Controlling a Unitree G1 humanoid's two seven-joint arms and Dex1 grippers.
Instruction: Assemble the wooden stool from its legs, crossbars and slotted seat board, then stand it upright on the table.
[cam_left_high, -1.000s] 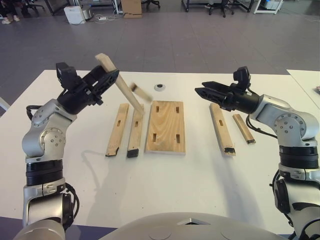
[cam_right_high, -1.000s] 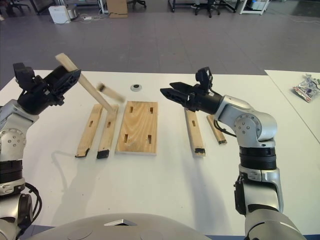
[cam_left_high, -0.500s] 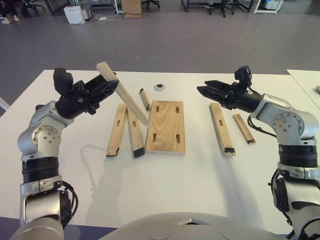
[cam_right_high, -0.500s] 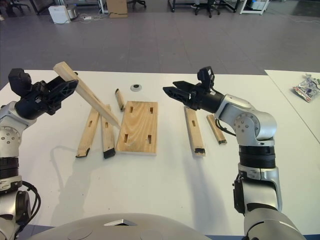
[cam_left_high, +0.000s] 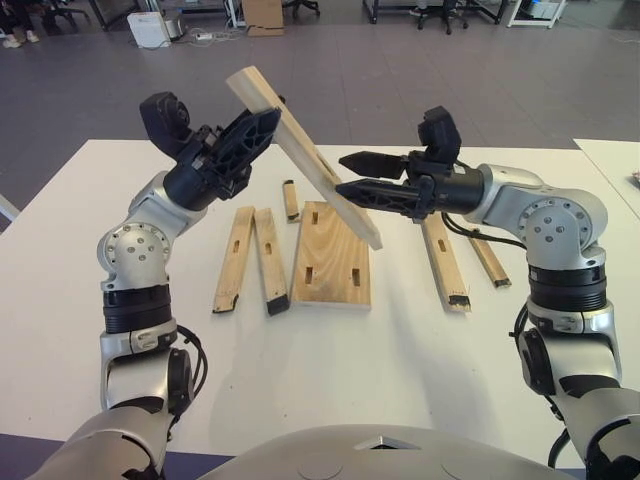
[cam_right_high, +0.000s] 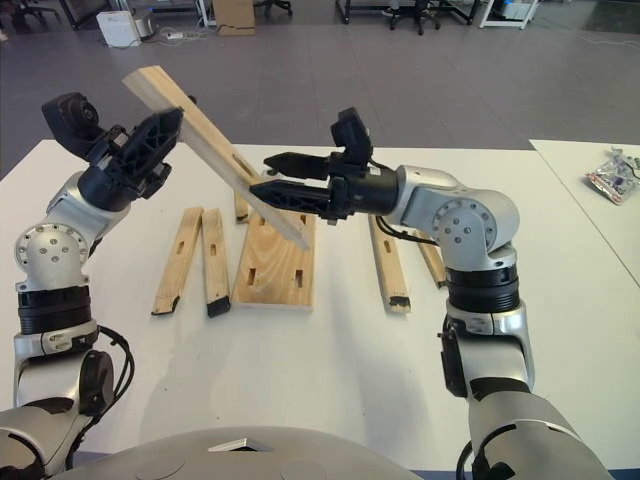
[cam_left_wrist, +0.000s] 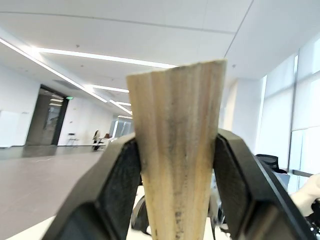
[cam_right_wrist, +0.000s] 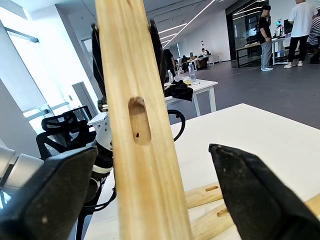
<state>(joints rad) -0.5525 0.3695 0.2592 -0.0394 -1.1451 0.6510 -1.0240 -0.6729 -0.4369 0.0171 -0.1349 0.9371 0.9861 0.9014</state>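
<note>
Landmark: slotted seat board (cam_left_high: 335, 275), flat on the white table (cam_left_high: 400, 350), long side running away from the robot, four slots visible.
Held leg: one wooden leg (cam_left_high: 310, 160) is in the air above the seat board, steeply tilted. Its high end is up and to the left of the board; its low end hangs over the board's right far part, clear of the wood.
Left gripper: the left gripper (cam_left_high: 262, 125) is raised above and left of the board, fingers clamped on the leg near its high end. The left wrist view shows a black finger (cam_left_wrist: 117, 185) pressed against each side of the leg.
Right gripper: the right gripper (cam_left_high: 345, 175) is level over the board's far right corner, pointing left, fingers spread. In the right wrist view the leg passes between the two fingers (cam_right_wrist: 250, 200) with a gap on both sides, so no grasp.
Leg detail: oval mortise (cam_right_wrist: 139, 120) faces the right wrist camera.
Left of board: two more legs lie flat. The inner leg (cam_left_high: 269, 260) is just beside the board's left edge; the outer leg (cam_left_high: 235, 260) is next to it, farther left. Both have dark near ends.
Far left corner of board: short crossbar (cam_left_high: 291, 200) lies flat, just beside that corner.
Right of board: another leg, the right leg (cam_left_high: 445, 265), lies flat near the board's right edge, dark near end. A second short crossbar, the right crossbar (cam_left_high: 490, 262), lies beyond it, farther right.
Stool state: unassembled, no piece seated in the board.
</note>
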